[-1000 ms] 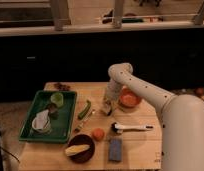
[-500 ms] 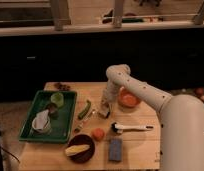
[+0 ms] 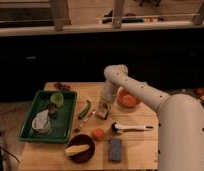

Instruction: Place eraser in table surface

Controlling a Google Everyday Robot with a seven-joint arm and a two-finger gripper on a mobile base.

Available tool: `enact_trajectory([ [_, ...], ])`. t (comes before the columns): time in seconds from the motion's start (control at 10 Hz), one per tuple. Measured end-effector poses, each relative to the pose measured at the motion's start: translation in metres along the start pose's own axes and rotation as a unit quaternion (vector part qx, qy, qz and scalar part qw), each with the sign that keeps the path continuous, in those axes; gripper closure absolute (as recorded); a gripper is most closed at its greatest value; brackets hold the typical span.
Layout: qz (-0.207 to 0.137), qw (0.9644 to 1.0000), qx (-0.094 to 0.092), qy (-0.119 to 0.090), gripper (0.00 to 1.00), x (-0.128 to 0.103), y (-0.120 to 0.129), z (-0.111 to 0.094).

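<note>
The eraser [image 3: 101, 114], a small tan block with a dark layer, is at the tip of my gripper [image 3: 103, 108], low over the pale wooden table surface [image 3: 140, 142] near its middle. I cannot tell whether the eraser rests on the wood or hangs just above it. My arm reaches down from the right, passing beside the orange bowl [image 3: 128, 99].
A green tray [image 3: 65, 127] with a green cup and white items lies at the left. A green pepper [image 3: 85, 109], an orange fruit [image 3: 98, 133], a dark bowl with corn [image 3: 80, 148], a blue-grey sponge [image 3: 114, 149] and a white-handled brush [image 3: 131, 128] surround the gripper.
My gripper has moved slightly sideways over the table with the eraser at its tip. The other objects have not moved.
</note>
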Motion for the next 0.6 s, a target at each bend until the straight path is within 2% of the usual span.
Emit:
enact_trajectory([
  [0.1, -0.004, 1.0000, 0.001, -0.004, 0.40, -0.0007, -0.0008, 0.0006],
  [0.3, -0.010, 0.9999, 0.002, -0.010, 0.24, -0.0020, -0.0028, 0.0015],
  [0.4, -0.013, 0.9998, 0.004, -0.014, 0.20, -0.0023, -0.0031, 0.0016],
  [0.6, -0.016, 0.9997, 0.005, -0.018, 0.20, -0.0018, -0.0025, 0.0005],
])
